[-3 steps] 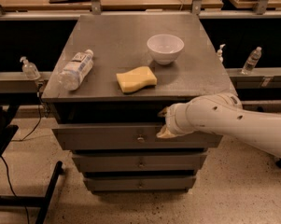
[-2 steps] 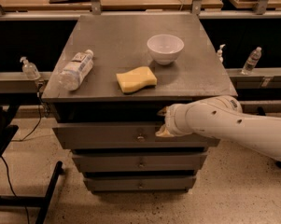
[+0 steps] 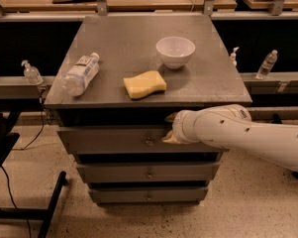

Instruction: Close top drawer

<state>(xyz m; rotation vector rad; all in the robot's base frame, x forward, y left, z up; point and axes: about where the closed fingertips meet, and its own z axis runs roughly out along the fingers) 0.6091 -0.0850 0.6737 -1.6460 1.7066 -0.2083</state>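
The top drawer (image 3: pixel 109 142) is the wide grey one just under the cabinet top, with a small metallic knob (image 3: pixel 149 143) at the centre of its front panel. It stands out a little from the cabinet, with a dark gap above its front. My gripper (image 3: pixel 169 128), on a white arm reaching in from the right, is at the drawer front just right of the knob. Its two pale fingertips (image 3: pixel 168 139) are spread apart, one above the panel's top edge and one against the panel. It holds nothing.
On the cabinet top (image 3: pixel 138 33) lie a plastic bottle (image 3: pixel 80 74) on its side, a yellow sponge (image 3: pixel 144 85) and a white bowl (image 3: pixel 175 51). Two narrower drawers (image 3: pixel 148 172) sit below. A black stand leg (image 3: pixel 39 202) lies on the floor at left.
My gripper has shifted slightly left along the drawer front. The drawer has moved slightly in.
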